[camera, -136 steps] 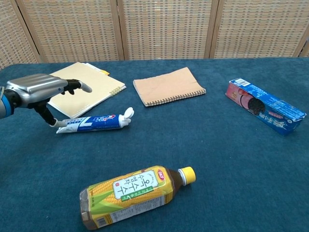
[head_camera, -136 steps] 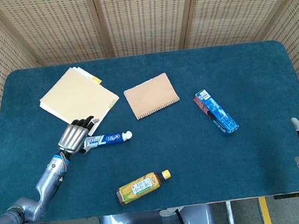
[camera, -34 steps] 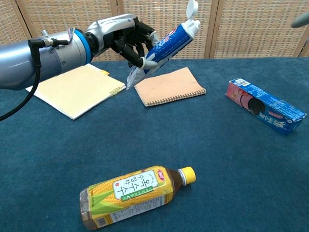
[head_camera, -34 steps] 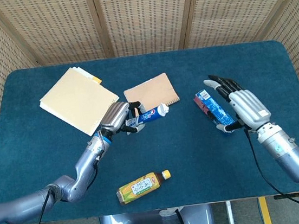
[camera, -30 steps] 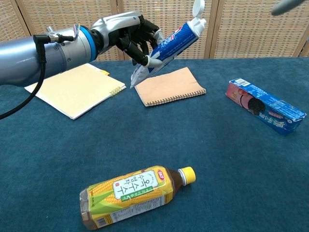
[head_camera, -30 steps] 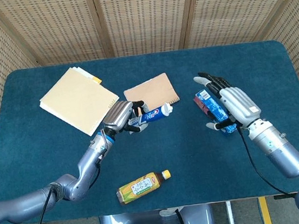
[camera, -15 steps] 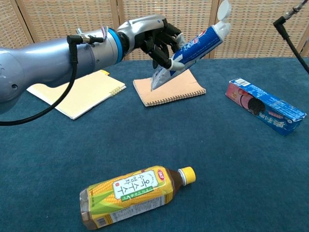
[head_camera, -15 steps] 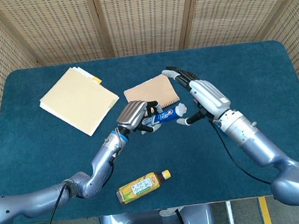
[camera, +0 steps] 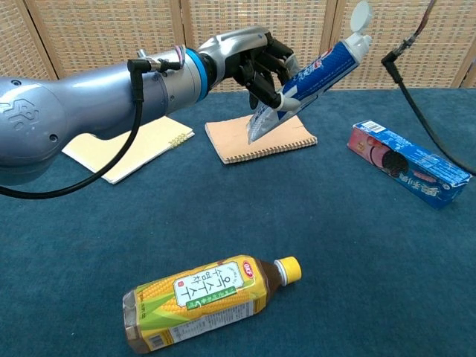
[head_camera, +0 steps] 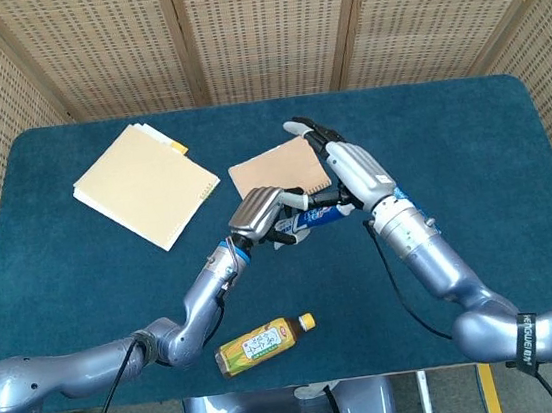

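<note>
My left hand (head_camera: 262, 213) grips a blue and white toothpaste tube (head_camera: 310, 216) by its lower end and holds it in the air above the table. In the chest view the left hand (camera: 253, 63) has the tube (camera: 320, 68) tilted up to the right, white cap (camera: 359, 15) topmost and free. My right hand (head_camera: 348, 165) hovers with fingers stretched out just over the tube's cap end, its thumb close beside it. The chest view shows only this arm's cable.
A brown spiral notebook (head_camera: 273, 166) lies under the hands. A yellow folder (head_camera: 142, 183) sits at the back left, a corn-tea bottle (camera: 204, 297) lies near the front edge, and a blue biscuit box (camera: 409, 165) lies at the right on the blue table (head_camera: 467, 123).
My left hand took the tube off the table and carried it up and to the right. My right hand came in from the far right to the tube's cap end.
</note>
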Robot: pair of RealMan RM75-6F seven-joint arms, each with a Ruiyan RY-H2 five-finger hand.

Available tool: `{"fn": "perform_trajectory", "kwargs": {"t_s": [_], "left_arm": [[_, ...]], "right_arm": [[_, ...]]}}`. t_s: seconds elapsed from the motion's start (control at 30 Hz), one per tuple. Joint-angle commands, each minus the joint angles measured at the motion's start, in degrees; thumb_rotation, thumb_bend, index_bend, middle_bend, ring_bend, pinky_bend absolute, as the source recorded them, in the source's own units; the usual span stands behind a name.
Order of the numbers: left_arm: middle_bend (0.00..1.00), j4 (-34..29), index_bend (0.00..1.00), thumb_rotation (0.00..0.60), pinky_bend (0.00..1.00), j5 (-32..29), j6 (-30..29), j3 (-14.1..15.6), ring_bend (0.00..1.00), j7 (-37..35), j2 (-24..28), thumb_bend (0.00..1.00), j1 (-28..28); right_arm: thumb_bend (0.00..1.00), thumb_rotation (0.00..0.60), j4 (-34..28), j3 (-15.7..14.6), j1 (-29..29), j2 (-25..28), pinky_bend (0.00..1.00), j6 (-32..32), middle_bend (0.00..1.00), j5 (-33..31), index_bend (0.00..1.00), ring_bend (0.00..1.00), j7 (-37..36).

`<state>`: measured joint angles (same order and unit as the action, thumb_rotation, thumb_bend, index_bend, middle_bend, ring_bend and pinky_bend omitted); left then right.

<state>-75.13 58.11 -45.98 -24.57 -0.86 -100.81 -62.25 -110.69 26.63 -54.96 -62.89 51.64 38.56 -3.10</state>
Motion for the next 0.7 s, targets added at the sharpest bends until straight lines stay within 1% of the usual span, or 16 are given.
{"fn": "perform_trajectory", "kwargs": {"t_s": [0.03,0.33,0.43,0.7], "left_arm": [[0.54,0.3,0.72,0.6,0.61,-0.2,0.1,-0.1,0.54,-0.2,-0.2,0.62,-0.3],[0.55,1.1,0.73,0.6,0.61,-1.0,0.1,-0.6,0.55,-0.9,-1.2,0.62,-1.2],[0.55,1.1,0.73,0.6,0.61,-0.1,-0.3,-0.2,0.55,-1.4,-1.3,0.62,-1.1],[0.55,1.3,0.73,0.6,0.61,0.6,-0.8,-0.3,0.55,-3.7,-1.8,0.62,-0.8]], "right_arm": [[0.0,0.109,0.5,-0.5,-1.4,-1.9,0.0,0.3,0.0,-2.4,0.04,0.0,0.7],[0.0,0.104,3.1,-1.4,-3.6,-5.1,0.0,-0.3,0.0,-5.9,0.02,0.0,2.0],[0.0,0.097,3.8,-1.7,-3.7,-5.8,0.0,-0.4,0.0,-6.0,0.02,0.0,2.0],[0.0,0.1,5.0,-1.9,-3.0,-6.7,0.0,-0.3,0.0,-5.4,0.02,0.0,1.1]]}}
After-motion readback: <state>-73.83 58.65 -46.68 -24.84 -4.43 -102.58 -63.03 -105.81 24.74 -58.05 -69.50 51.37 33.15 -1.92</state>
